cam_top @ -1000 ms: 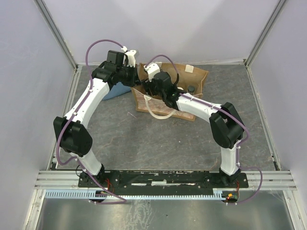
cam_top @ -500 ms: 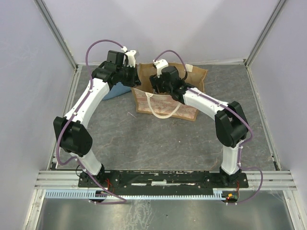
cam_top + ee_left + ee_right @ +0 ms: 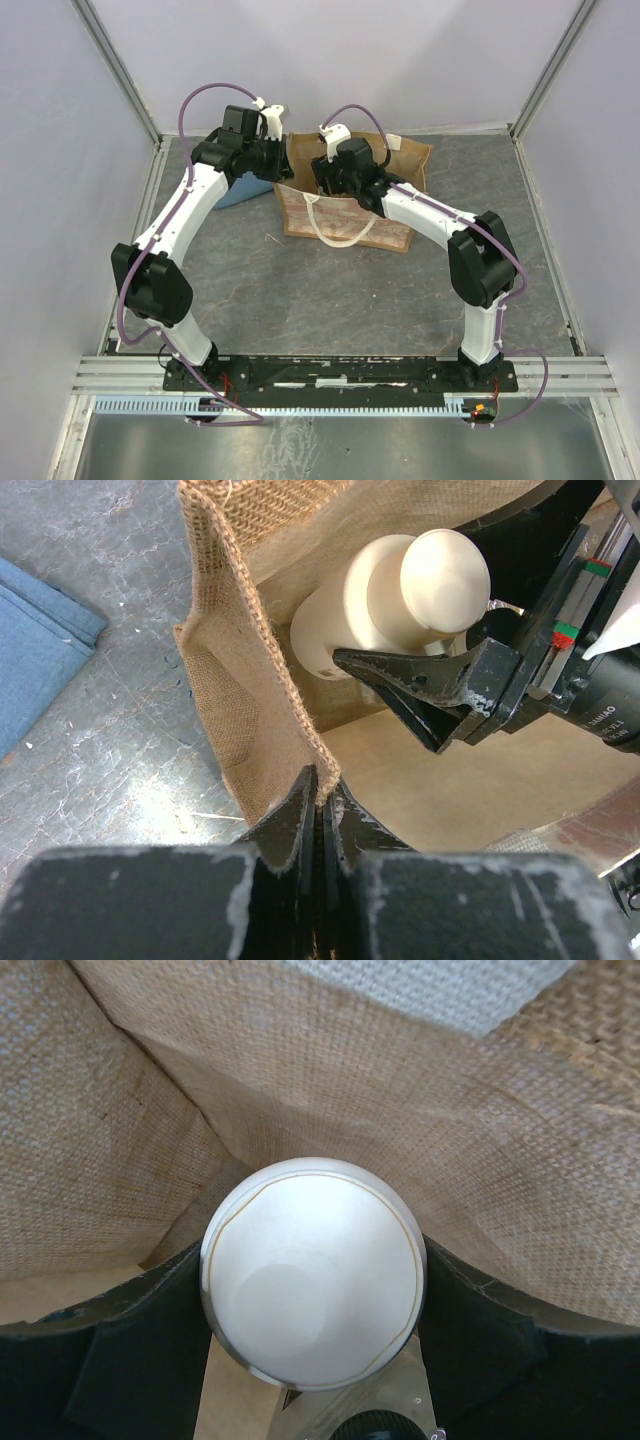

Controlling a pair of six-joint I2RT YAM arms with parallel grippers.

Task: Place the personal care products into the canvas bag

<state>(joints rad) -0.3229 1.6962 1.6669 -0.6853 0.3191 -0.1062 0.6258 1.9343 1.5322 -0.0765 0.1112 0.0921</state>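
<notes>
The right claw (image 3: 312, 1345) is still over the mouth of the tan canvas bag (image 3: 232, 630), upper centre of the top view, gripping a cream round-capped plastic bottle (image 3: 400, 590) inside it; the left claw (image 3: 318, 815) stays pinched on the bag's rim

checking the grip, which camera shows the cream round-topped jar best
Left wrist: it shows the cream round-topped jar side-on, body, neck and cap, inside the canvas bag. Right wrist shows only its domed top, end-on between the dark fingers. In the top external view the right arm hides it.
</notes>
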